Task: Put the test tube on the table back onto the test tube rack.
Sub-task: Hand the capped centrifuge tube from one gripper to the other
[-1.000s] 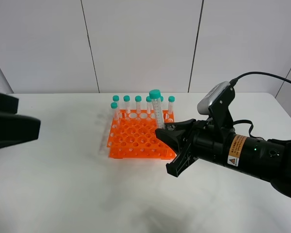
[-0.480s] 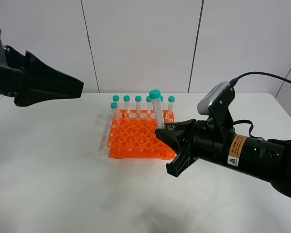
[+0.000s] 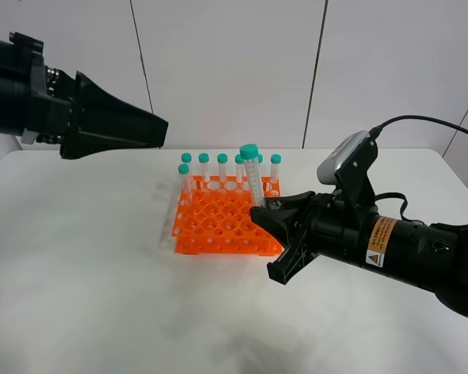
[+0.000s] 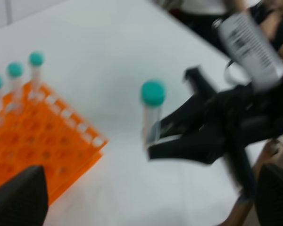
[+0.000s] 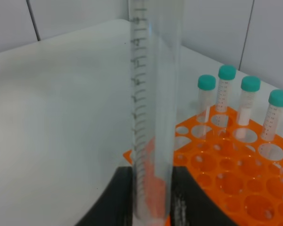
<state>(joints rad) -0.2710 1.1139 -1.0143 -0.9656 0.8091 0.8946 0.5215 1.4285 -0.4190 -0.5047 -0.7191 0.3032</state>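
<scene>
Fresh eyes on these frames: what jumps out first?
The bright orange plastic rack with round holes sits centred on the white table, teal-capped tubes lining its far edge. At its near right corner the right tool grips a slim clear teal-capped tube, nearly upright. The black left tool hangs open, high at the left.

I am gripping the test tube (image 5: 153, 117) upright between my jaws, the two black fingers (image 5: 114, 200) pressing on its lower part from either side. Its clear wall, printed with graduation marks, is filling the middle of my view. Beyond it the orange test tube rack (image 5: 226, 176) is sitting on the white counter (image 5: 52, 117), and four other tubes (image 5: 247, 101) with teal caps are standing in its holes in a row.
</scene>
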